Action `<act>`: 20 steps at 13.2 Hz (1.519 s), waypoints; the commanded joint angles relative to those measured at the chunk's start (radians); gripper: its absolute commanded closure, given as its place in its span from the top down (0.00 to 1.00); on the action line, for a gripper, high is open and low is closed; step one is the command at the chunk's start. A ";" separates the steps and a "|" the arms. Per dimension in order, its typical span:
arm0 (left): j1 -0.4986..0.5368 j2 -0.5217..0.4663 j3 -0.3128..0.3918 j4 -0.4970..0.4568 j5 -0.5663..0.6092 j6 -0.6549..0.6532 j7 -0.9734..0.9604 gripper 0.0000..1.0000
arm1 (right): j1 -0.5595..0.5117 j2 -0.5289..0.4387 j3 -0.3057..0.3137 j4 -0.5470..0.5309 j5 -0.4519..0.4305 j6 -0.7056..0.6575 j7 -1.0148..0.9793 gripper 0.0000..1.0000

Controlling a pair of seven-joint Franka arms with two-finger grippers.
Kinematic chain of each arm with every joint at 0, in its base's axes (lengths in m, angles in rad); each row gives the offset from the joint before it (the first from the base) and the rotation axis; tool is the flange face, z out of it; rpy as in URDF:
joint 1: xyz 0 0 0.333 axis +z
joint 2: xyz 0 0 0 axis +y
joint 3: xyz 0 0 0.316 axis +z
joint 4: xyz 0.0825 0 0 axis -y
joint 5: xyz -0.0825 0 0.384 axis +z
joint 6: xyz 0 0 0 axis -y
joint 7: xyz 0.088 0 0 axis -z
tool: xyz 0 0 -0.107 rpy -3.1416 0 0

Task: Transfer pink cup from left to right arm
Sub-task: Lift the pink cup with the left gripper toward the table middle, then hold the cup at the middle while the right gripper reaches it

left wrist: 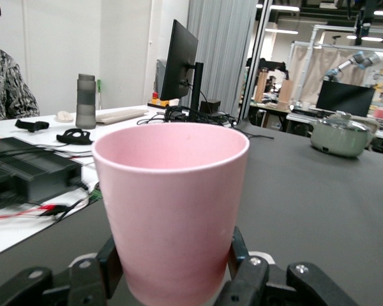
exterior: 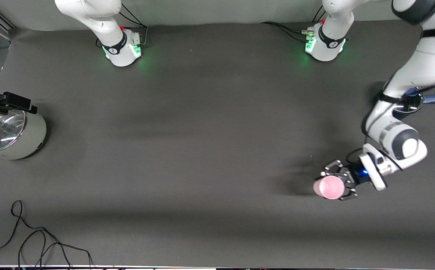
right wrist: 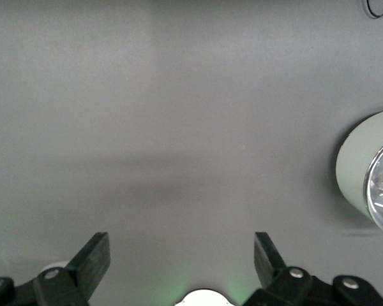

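The left gripper [exterior: 340,183] pinches the pink cup [exterior: 329,187] upright at the left arm's end of the table, well apart from the right gripper [right wrist: 182,255], whose fingers are spread wide over bare table.

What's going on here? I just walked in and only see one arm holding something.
The left arm's hand is shut on a small pale pink plastic cup, held upright toward the left arm's end of the dark table. The right arm's hand is open and empty, looking down on the table beside a grey-green pot with a glass lid at the right arm's end. The handover has not happened yet.
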 commanded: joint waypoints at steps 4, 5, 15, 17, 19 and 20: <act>0.006 -0.183 -0.239 -0.255 -0.301 0.209 0.195 0.19 | 0.015 -0.001 0.062 0.083 0.199 -0.023 0.452 1.00; 0.003 -0.195 -0.301 -0.254 -0.357 0.282 0.195 0.19 | 0.029 0.005 0.085 0.106 0.198 -0.017 0.522 1.00; -0.050 -0.227 -0.511 -0.186 -0.530 0.576 0.192 0.20 | 0.408 0.249 0.098 0.306 0.164 0.230 1.236 1.00; -0.059 -0.224 -0.510 -0.171 -0.530 0.582 0.192 0.20 | 0.475 0.284 0.098 0.308 0.137 0.322 1.355 1.00; -0.060 -0.223 -0.511 -0.167 -0.530 0.584 0.192 0.20 | 0.546 0.339 0.098 0.335 0.085 0.390 1.436 1.00; -0.062 -0.223 -0.511 -0.166 -0.530 0.584 0.192 0.20 | 0.586 0.378 0.098 0.364 0.060 0.404 1.447 1.00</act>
